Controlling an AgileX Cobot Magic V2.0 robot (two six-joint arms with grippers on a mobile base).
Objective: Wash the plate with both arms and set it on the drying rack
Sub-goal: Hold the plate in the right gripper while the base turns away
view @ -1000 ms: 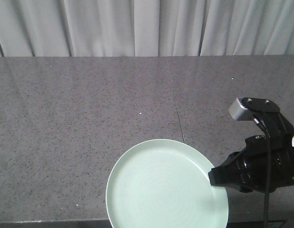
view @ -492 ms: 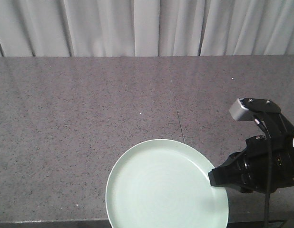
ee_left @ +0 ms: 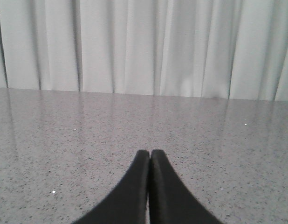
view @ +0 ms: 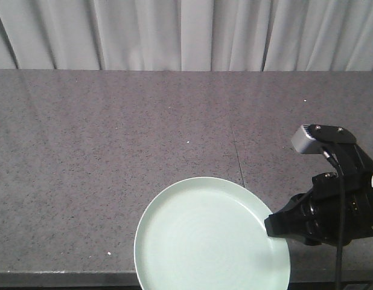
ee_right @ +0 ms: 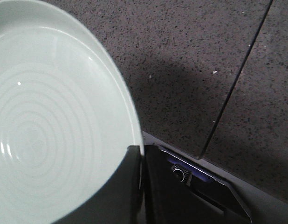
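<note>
The pale mint-green plate (view: 210, 238) is held up at the bottom centre of the front view, over the near edge of the grey speckled counter (view: 114, 151). My right gripper (view: 272, 227) is shut on the plate's right rim; in the right wrist view its fingers (ee_right: 140, 161) pinch the rim of the plate (ee_right: 51, 121). The right arm with its silver-grey box (view: 304, 139) fills the lower right. My left gripper (ee_left: 150, 154) shows only in the left wrist view, shut and empty above the counter. The drying rack is out of view.
White curtains (view: 186, 33) hang behind the counter's far edge. A thin seam (view: 238, 154) runs across the counter top. Below the counter's near edge, the right wrist view shows a dark part with a blue glow (ee_right: 190, 172).
The background counter and curtains have shifted slightly right in the front view. The plate and right arm keep the same place in frame.
</note>
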